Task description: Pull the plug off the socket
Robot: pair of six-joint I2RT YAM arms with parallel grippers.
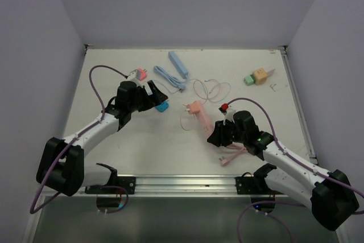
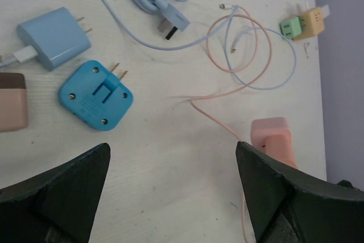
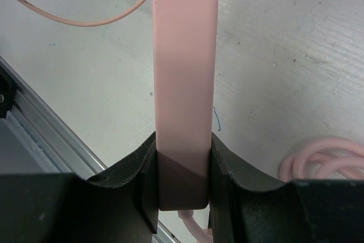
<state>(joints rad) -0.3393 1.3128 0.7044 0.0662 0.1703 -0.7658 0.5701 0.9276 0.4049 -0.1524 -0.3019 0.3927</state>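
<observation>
Pinches near end of pink socket strip (image 1: 199,115) in right fingers (image 3: 139,177); held up off worktop (image 1: 142,140), long axis far-left to near-right. Holds left fingers (image 2: 62,197) spread, empty.

Pale lavender walls close in on three sides: a back wall (image 1: 187,4), a left wall (image 1: 34,55) and a right wall (image 1: 335,55), all plain and bare. Between them sits an off-white worktop (image 1: 142,146), scuffed with small dark specks and faintly ribbed up close. A silver metal rail (image 1: 187,184) runs along its near edge, and a thin metal strip (image 1: 300,106) borders its right side. The light is soft and even, leaving only weak shadows.
</observation>
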